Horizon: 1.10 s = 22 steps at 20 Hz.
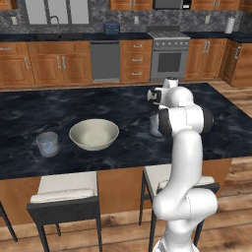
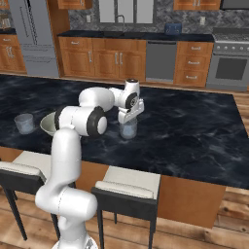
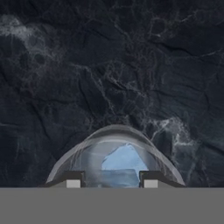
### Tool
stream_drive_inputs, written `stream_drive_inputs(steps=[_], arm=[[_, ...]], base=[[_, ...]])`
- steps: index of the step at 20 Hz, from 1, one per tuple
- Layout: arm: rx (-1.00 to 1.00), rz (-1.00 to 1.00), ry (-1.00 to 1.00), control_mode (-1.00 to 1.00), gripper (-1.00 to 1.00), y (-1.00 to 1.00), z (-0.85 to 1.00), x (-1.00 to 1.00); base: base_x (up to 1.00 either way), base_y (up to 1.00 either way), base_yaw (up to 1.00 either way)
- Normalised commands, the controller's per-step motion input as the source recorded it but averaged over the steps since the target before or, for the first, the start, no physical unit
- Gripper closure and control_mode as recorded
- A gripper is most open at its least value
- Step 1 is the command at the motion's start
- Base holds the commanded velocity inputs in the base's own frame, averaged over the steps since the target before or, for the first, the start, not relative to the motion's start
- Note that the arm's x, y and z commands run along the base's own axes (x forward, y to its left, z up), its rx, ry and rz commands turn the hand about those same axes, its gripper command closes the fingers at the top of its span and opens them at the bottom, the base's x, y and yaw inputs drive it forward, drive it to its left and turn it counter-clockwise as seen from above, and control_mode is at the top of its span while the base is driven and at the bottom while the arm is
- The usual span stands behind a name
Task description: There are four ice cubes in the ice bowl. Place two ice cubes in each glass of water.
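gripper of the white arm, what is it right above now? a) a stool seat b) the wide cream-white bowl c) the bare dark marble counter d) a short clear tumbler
d: the gripper hangs over the short clear tumbler, pale blue ice inside it.

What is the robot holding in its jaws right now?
Nothing, the fingertips are open and empty, right over a glass of water.

A home kitchen, wooden cabinets (image 1: 49, 66) along the back wall, steel oven range (image 1: 169, 54), dishwasher (image 1: 105, 60), sink with faucet (image 1: 55, 28) under a window, refrigerator (image 2: 31, 39), dark marble island table (image 1: 98, 106), cushioned stools (image 1: 66, 197) on wood flooring (image 1: 241, 177)
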Motion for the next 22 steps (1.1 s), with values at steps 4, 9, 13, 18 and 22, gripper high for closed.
stream_drive_inputs(steps=[4, 9, 13, 18, 22], arm=[[0.0, 0.0, 0.0, -1.0, 1.0, 0.0, 0.08, 0.0], [0.0, 0.0, 0.0, -1.0, 1.0, 0.0, 0.0, 0.0], [0.0, 0.0, 0.0, -1.0, -1.0, 0.0, 0.0, 0.0], [0.0, 0.0, 0.0, -1.0, -1.0, 0.0, 0.0, 0.0], [0.0, 0.0, 0.0, -1.0, -1.0, 0.0, 0.0, 0.0]], base=[[0.0, 0.0, 0.0], [0.0, 0.0, 0.0], [0.0, 0.0, 0.0], [0.0, 0.0, 0.0], [0.0, 0.0, 0.0]])
